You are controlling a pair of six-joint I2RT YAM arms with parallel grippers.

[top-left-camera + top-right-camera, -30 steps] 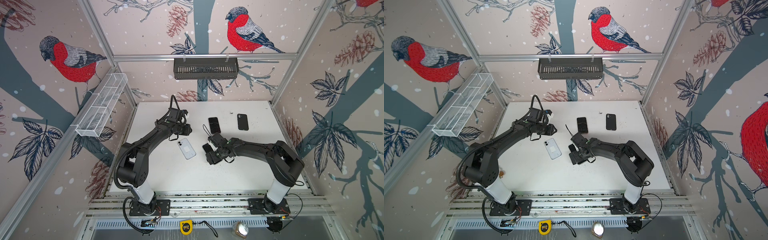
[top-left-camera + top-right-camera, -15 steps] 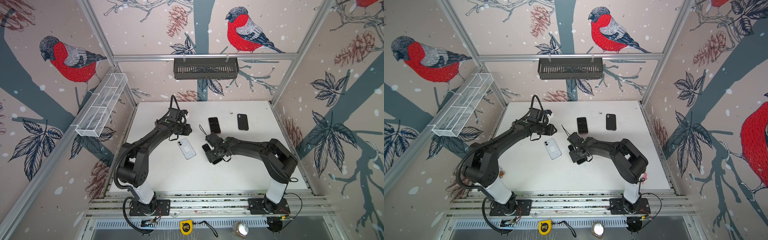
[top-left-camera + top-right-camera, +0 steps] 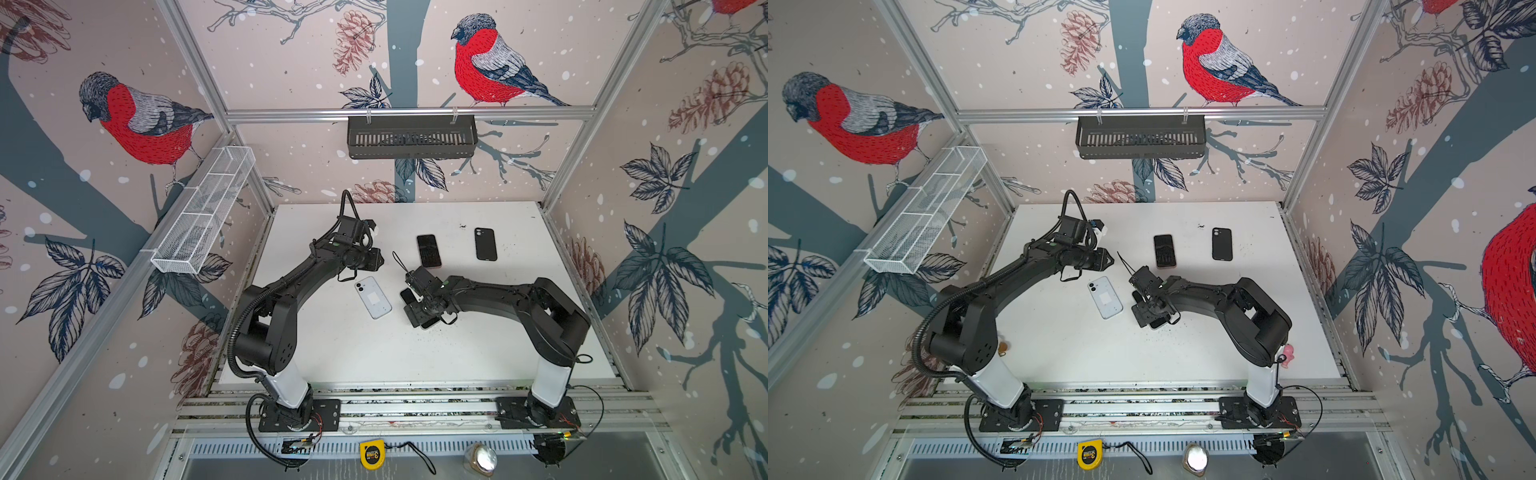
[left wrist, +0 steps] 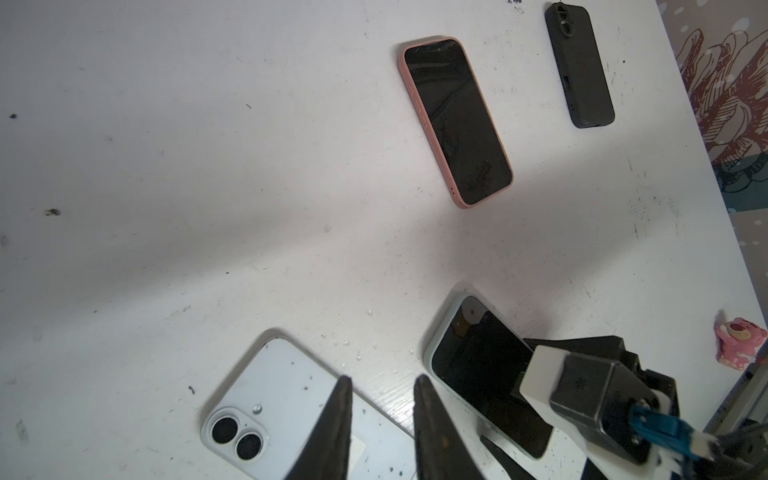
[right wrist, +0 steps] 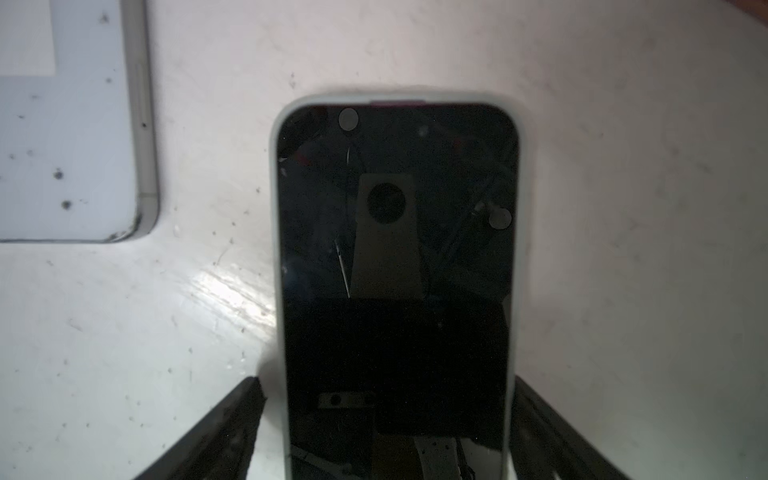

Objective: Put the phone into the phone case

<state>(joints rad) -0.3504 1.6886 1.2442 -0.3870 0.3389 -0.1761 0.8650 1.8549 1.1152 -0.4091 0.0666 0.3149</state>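
While the right tool (image 3: 420, 311) has crept a little toward the left of the frame, its jaws are spread on both sides of the phone (image 5: 395, 249). The phone lies screen up inside the pale case (image 5: 275, 216), mid-surface (image 3: 332, 357), so I think it already sits evenly in it. The right arm (image 3: 498, 296) reaches low from the lower right, elbow bent. The left tool (image 4: 380, 384), almost pressed together and empty, hangs over a blue phone (image 4: 291, 399).

Both top views are bright and even, walls bowing at the edges. Right wrist view is dim and soft, glare streaking the table (image 5: 224, 286) beside the phone (image 5: 395, 332).
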